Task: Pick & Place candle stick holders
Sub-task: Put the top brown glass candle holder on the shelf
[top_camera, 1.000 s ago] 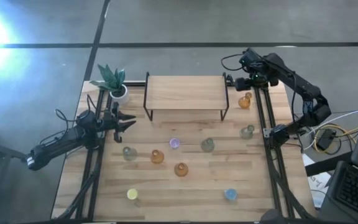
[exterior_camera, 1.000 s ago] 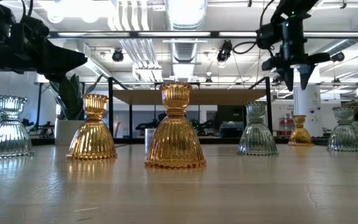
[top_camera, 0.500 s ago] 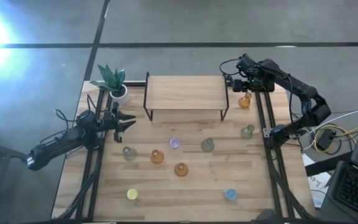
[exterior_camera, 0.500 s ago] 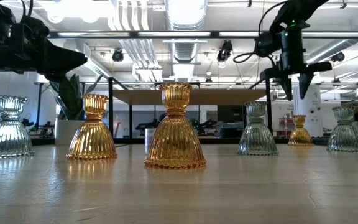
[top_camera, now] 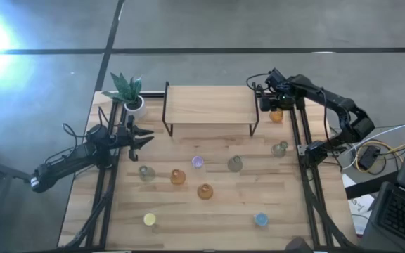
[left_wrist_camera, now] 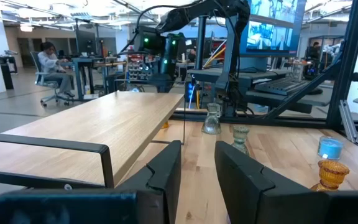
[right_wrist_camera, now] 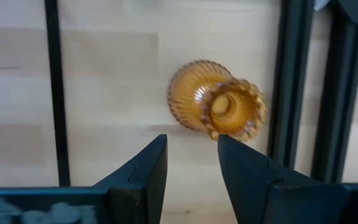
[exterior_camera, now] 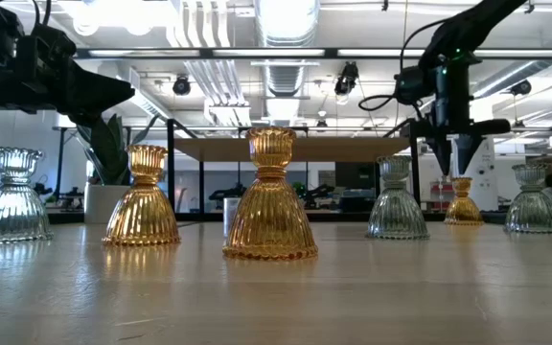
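the right gripper [top_camera: 271,103], fingers apart, hangs over the ribbed amber glass candle stick holder [top_camera: 277,115] at upper right; next, i judge, lowering around its neck. left gripper [top_camera: 143,138] waits apart at left.

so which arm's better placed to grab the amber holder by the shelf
The right. The right gripper hangs open just above the amber holder, which shows right past its fingers in its wrist view. The left gripper waits across the table near the potted plant.
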`<state>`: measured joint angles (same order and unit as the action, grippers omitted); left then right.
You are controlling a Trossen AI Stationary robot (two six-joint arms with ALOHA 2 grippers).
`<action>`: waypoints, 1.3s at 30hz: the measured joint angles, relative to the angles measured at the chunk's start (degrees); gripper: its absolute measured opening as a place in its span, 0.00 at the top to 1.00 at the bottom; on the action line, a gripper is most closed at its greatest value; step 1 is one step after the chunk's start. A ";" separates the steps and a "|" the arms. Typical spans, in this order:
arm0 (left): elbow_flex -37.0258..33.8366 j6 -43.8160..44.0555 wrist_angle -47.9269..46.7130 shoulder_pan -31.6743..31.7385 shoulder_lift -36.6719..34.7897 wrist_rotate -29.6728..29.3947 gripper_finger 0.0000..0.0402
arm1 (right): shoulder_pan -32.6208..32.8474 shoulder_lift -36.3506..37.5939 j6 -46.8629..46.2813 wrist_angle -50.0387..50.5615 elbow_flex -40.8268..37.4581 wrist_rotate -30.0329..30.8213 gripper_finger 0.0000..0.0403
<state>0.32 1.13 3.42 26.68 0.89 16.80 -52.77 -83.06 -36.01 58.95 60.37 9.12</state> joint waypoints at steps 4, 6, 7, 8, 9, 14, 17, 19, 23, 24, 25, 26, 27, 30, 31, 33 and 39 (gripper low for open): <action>0.01 0.00 0.00 -0.01 0.02 0.01 0.74 | 0.00 0.06 1.37 -2.57 -0.97 0.02 0.67; 0.00 0.00 0.00 -0.02 0.00 0.00 0.74 | 0.00 0.15 1.51 -3.31 -1.44 0.19 0.67; 0.00 0.00 0.00 -0.01 0.00 0.01 0.74 | 0.00 0.23 1.59 -3.49 -1.73 0.30 0.67; 0.00 0.00 0.00 -0.02 0.00 0.00 0.74 | -0.08 0.29 1.78 -3.65 -1.99 0.58 0.67; 0.00 0.00 0.00 -0.01 0.02 0.01 0.74 | -0.09 0.31 1.80 -3.71 -2.22 0.97 0.67; 0.00 0.00 0.00 0.00 0.02 0.00 0.74 | -0.11 0.28 2.67 -4.44 -2.73 2.87 0.69; 0.02 0.00 0.00 0.00 0.02 0.00 0.74 | -0.11 0.16 2.91 -4.74 -2.65 4.81 0.69; 0.00 0.00 0.00 -0.01 0.00 0.00 0.74 | -0.11 0.12 3.27 -4.88 -2.78 5.54 0.70; 0.00 0.00 0.00 -0.02 0.00 0.02 0.74 | -0.13 -0.30 3.33 -5.15 -3.12 6.40 0.72; 0.02 0.00 0.00 0.00 0.02 0.00 0.74 | -0.12 -0.39 3.53 -5.21 -3.14 6.53 0.72; 0.00 0.00 0.00 -0.02 0.01 0.02 0.74 | -0.11 -0.47 3.72 -5.26 -3.06 6.79 0.73; 0.00 0.00 0.00 -0.01 0.01 0.00 0.74 | -0.05 -0.48 3.67 -5.19 -2.84 7.38 0.73; 0.00 0.00 0.00 0.00 0.00 0.00 0.74 | 0.02 -0.53 3.64 -5.16 -2.56 8.12 0.73; 0.00 0.00 0.00 0.00 0.02 0.02 0.74 | 0.01 -0.39 3.65 -4.76 -1.40 9.12 0.73; 0.00 0.00 0.00 0.00 0.01 0.00 0.74 | 0.00 -0.31 3.68 -4.86 -0.73 9.31 0.72; 0.00 0.00 0.00 0.00 0.01 0.00 0.74 | -0.20 -0.28 4.14 -4.75 0.30 9.70 0.71; 0.00 0.00 0.00 0.00 0.00 0.00 0.74 | -0.18 -1.08 4.71 -3.46 1.74 10.34 0.68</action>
<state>0.32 1.13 3.42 26.68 0.89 16.80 -52.96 -84.14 -31.30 55.49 62.11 19.46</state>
